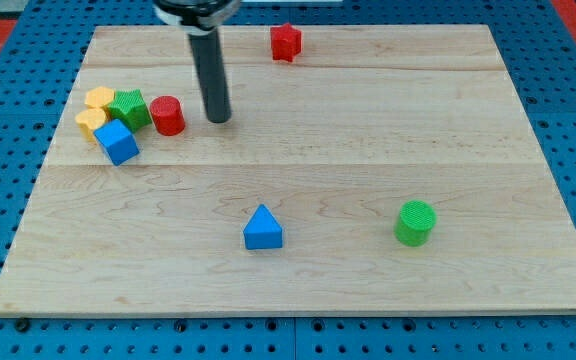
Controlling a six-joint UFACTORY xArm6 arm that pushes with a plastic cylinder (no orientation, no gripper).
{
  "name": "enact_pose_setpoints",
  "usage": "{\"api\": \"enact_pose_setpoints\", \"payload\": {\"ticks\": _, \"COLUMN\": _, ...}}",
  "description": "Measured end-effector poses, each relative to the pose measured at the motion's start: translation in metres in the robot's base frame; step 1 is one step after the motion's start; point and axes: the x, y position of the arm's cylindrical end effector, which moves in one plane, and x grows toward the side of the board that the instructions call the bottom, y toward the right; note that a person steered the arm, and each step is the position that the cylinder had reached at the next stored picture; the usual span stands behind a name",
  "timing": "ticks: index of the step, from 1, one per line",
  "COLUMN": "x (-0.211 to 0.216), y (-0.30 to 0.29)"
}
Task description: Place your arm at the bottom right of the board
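Note:
My tip (218,118) rests on the wooden board (368,150) in its upper left part, just right of a red cylinder (167,115). Left of that cylinder sit a green block (128,107), a blue cube (117,141) and two yellow blocks (95,110), all bunched together. A red block (286,42) lies near the view's top edge of the board. A blue triangular block (262,228) lies at bottom centre. A green cylinder (415,222) lies toward the bottom right. The tip touches no block.
The board lies on a blue perforated table (568,60). The rod's upper end leaves the view at the top.

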Motion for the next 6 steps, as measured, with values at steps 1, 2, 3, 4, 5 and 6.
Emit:
{"api": "enact_pose_setpoints", "payload": {"ticks": 1, "x": 0.041, "y": 0.128}}
{"api": "enact_pose_setpoints", "payload": {"ticks": 2, "x": 0.071, "y": 0.2}}
{"api": "enact_pose_setpoints", "payload": {"ticks": 3, "x": 0.087, "y": 0.268}}
{"api": "enact_pose_setpoints", "payload": {"ticks": 4, "x": 0.087, "y": 0.346}}
{"api": "enact_pose_setpoints", "payload": {"ticks": 5, "x": 0.126, "y": 0.376}}
{"api": "enact_pose_setpoints", "payload": {"ticks": 6, "x": 0.171, "y": 0.377}}
